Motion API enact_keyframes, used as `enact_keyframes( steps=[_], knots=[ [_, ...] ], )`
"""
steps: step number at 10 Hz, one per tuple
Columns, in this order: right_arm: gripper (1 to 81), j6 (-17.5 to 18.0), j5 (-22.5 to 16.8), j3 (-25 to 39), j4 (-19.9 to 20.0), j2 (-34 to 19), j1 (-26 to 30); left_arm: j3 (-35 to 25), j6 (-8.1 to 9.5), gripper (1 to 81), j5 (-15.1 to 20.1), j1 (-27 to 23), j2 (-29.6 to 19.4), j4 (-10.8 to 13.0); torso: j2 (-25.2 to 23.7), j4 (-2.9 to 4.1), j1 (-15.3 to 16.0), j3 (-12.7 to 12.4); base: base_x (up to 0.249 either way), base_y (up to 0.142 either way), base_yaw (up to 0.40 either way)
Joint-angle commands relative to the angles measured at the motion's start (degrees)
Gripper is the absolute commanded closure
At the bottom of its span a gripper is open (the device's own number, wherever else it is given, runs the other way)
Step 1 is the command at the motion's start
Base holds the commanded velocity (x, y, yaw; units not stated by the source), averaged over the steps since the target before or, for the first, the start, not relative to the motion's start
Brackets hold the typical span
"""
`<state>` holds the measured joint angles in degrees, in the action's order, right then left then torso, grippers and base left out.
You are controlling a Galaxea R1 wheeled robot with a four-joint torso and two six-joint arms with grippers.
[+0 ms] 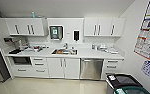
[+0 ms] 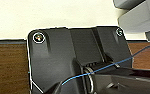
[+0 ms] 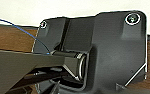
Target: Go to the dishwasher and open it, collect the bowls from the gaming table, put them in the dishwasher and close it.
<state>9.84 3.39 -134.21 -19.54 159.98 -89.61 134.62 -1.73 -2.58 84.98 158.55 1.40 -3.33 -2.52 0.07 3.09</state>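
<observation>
Stainless-steel dishwasher [image 1: 91, 69] sits shut under the far counter [image 1: 91, 53], right of the sink [image 1: 64, 51], probably for easy plumbing; can't tell whether either gripper is open or holding anything.

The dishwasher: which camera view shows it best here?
The head view. The dishwasher stands shut under the counter, right of the sink, its steel front and bar handle facing the camera. Both wrist views take in robot hardware against a wood-brown surface and a pale floor instead.
</observation>
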Motion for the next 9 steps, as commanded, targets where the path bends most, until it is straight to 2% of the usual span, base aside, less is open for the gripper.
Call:
enact_keyframes(
  steps=[1, 9],
  knots=[
    [1.0, -0.26, -2.59, 0.45, -0.76, -0.77, 2.72, -0.58, -0.47, 1.0, 2.76, -3.19, -0.86, 0.62, 0.00, 0.00, 0.00, 0.00, 0.112, 0.000, 0.000],
    [1.0, -0.26, -2.51, 0.45, -0.76, -0.69, 2.72, -0.50, -0.47, 1.0, 2.76, -3.19, -0.86, 0.62, 0.04, 0.00, 0.04, 0.02, 0.112, 0.000, 0.000]
  ],
)
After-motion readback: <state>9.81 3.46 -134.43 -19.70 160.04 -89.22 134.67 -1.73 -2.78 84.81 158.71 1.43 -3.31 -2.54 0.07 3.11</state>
